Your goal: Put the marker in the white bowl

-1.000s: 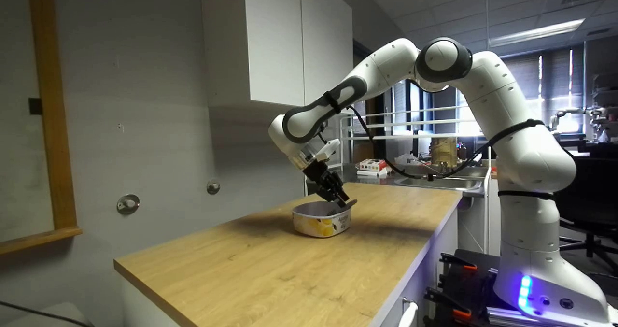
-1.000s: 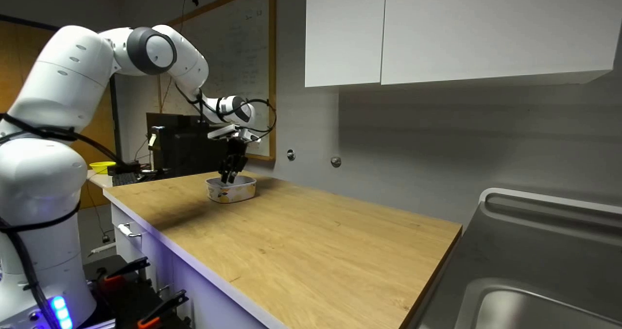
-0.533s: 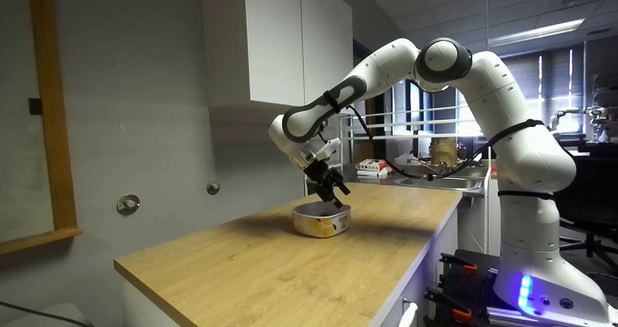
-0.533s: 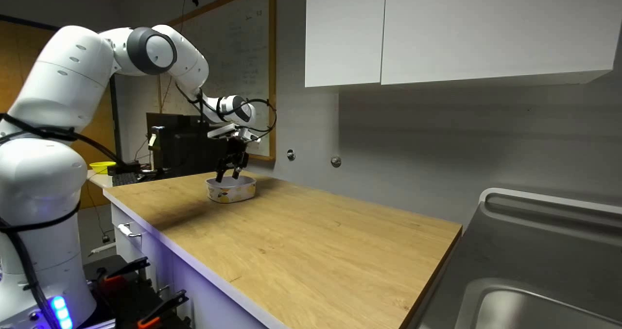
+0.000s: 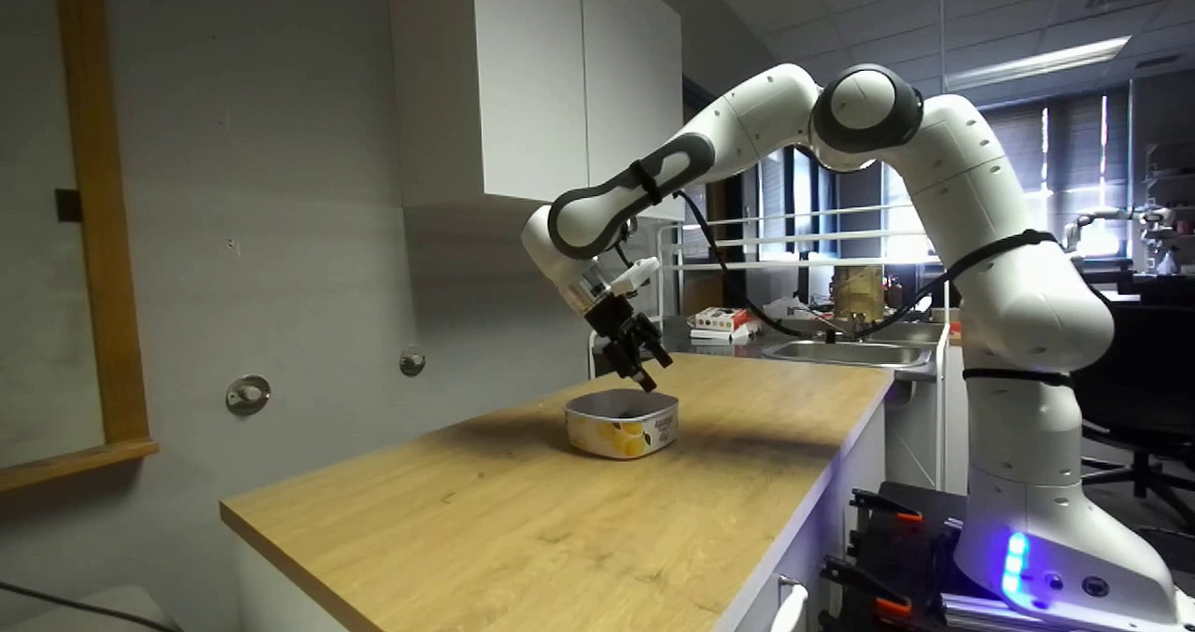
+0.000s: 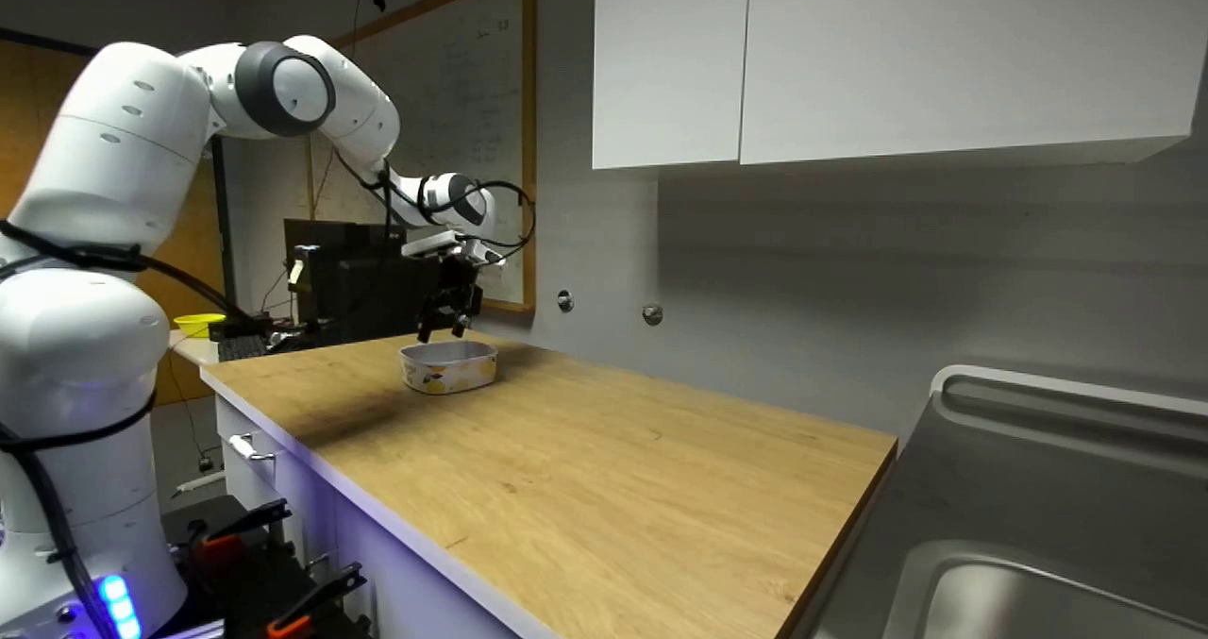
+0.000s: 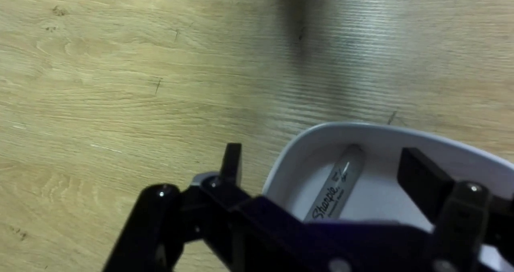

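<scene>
Presently inside the white bowl (image 7: 383,191), lower right of the wrist view: one grey marker (image 7: 339,183), Sharpie-lettered, lying slantwise, lower end hidden behind the gripper (image 5: 656,373). Bowl: lemon-printed outside, standing on the wooden counter (image 5: 523,529), just below centre in an exterior view. Gripper: black, jaws apart, hanging above the bowl. Cupboard (image 6: 849,54): white, upper right in an exterior view.
</scene>
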Controlling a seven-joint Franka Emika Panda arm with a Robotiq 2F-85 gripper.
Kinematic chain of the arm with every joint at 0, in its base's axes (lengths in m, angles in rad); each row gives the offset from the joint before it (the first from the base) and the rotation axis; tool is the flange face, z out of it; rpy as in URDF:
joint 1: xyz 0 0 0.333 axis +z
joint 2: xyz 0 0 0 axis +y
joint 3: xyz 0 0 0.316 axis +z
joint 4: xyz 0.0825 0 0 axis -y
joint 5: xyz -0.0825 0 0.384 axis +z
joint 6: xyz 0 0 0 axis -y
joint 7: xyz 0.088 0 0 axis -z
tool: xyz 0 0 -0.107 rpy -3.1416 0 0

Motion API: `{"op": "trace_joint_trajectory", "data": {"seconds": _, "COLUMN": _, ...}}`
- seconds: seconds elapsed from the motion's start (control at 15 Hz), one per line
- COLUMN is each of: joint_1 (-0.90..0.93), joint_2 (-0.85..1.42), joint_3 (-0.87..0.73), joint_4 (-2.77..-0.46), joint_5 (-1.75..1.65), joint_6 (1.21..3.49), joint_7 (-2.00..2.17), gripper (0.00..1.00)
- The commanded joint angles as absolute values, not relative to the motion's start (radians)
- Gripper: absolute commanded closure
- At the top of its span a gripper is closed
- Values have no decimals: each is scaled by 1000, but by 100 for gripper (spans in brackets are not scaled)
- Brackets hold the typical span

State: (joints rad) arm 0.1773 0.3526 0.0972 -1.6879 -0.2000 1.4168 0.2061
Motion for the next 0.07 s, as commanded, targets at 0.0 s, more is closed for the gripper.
{"op": "trace_joint_trajectory", "data": {"seconds": 0.0, "joint_1": 152, "joint_2": 221, "joint_3": 103, "joint_4": -1804, "joint_5": -163, "joint_6": 1502, "joint_7": 129, "gripper": 0}}
